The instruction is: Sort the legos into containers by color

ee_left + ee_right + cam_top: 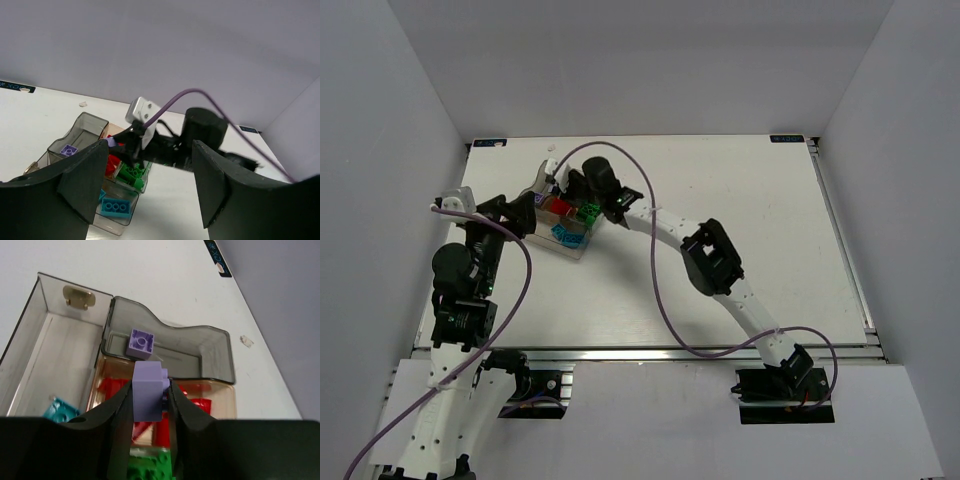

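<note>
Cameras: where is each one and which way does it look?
Top external: above, behind the arms, looking down on table and tray; both arms show.
Left wrist: on the left arm, facing the tray and right arm; left gripper open.
Right wrist: on the right arm, looking down into the tray; right gripper pinches the held purple brick.
Shared: both wrist views show the loose purple brick.
</note>
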### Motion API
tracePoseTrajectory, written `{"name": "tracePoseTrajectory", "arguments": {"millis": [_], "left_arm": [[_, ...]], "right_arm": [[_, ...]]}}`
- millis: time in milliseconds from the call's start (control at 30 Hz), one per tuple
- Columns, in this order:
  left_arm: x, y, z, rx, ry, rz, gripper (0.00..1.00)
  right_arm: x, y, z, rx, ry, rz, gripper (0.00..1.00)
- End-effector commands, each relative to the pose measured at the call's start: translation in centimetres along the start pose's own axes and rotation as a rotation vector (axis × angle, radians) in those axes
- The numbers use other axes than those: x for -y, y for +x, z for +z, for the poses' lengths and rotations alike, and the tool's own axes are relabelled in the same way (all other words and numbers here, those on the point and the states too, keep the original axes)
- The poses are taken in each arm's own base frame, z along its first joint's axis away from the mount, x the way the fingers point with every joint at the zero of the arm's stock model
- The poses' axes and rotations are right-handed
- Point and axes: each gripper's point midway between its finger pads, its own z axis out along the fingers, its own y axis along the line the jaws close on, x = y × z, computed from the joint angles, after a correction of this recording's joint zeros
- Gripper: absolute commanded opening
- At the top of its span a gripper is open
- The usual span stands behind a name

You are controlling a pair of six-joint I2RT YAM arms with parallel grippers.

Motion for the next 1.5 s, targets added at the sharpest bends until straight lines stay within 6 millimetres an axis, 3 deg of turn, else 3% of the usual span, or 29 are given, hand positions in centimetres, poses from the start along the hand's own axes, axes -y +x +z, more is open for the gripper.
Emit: {"name": "tracePoseTrajectory", "arguments": {"millis": [0,100,133,467,633,667,1033,1400,1433,1467], "left_arm": [[0.1,-0.5,0.0,0.015,0.004,0.007,0.77],[0.1,-0.8,-0.2,0.027,0.003,0.005,0.77],[0.1,-0.8,-0.2,0.026,0.004,0.005,0.77],[0.2,-1.3,-0.5,0.042,0.005,0.006,0.77],[0.0,-1.3,-0.5,0.044,-0.002,0.004,0.77],[0.0,-1.3,-0.6,0.045,-0.007,0.004,0.77],[-0.1,-1.4,-0.7,0.051,-0.013,0.004,0.77],[-0.3,-1.7,-0.8,0.061,-0.022,0.003,0.77],[-0.3,-1.6,-0.8,0.058,-0.025,0.004,0.77],[-0.3,-1.7,-0.8,0.060,-0.024,0.003,0.77]], "right_arm": [[2.3,-6.5,1.3,0.285,0.159,-0.005,0.00],[1.1,-6.9,1.7,0.347,0.174,-0.008,0.00],[0.7,-5.7,2.3,0.334,0.168,0.012,0.00],[-0.9,-5.7,3.7,0.405,0.184,0.032,0.00],[-2.0,-4.5,4.7,0.420,0.184,0.018,0.00],[-1.6,-5.2,4.7,0.437,0.197,0.012,0.00],[-1.2,-3.6,5.1,0.422,0.228,-0.011,0.00],[-1.6,-2.9,5.4,0.415,0.219,-0.014,0.20],[-0.3,-2.3,5.0,0.407,0.238,-0.014,0.21],[-1.5,-2.8,5.3,0.413,0.221,-0.015,0.21]]}}
